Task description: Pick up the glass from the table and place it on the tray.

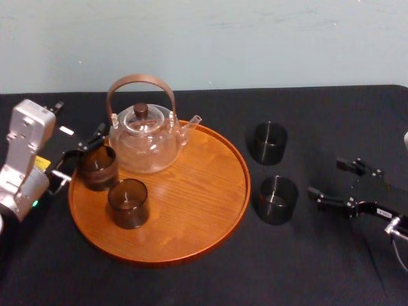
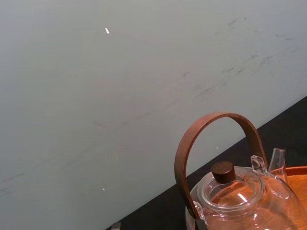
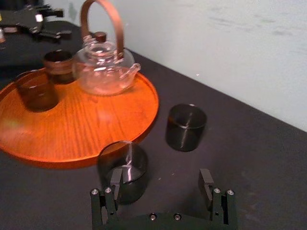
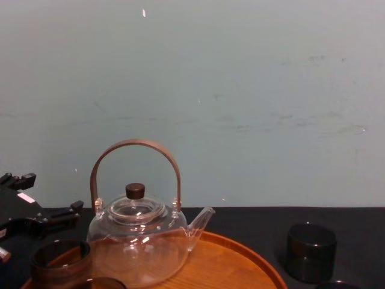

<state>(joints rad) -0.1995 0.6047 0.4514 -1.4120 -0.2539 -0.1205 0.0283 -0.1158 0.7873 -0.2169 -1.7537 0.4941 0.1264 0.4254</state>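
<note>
Two dark glasses stand on the black table [image 1: 319,268] right of the tray: a far glass [image 1: 266,141] [image 3: 185,127] [image 4: 310,251] and a near glass [image 1: 277,199] [image 3: 122,170]. My right gripper [image 1: 326,177] [image 3: 160,177] is open, low over the cloth just right of the near glass and apart from it. The round wooden tray [image 1: 204,210] [image 3: 86,129] carries two more dark glasses [image 1: 97,167] [image 1: 128,203]. My left gripper [image 1: 78,155] [image 4: 56,192] is open at the tray's left rim, beside and slightly above the rear glass on the tray.
A clear glass teapot [image 1: 145,137] [image 2: 240,196] [image 4: 138,247] with a brown arched handle stands at the back of the tray. A pale wall runs behind the table. The tray's right half and the cloth in front of it are bare.
</note>
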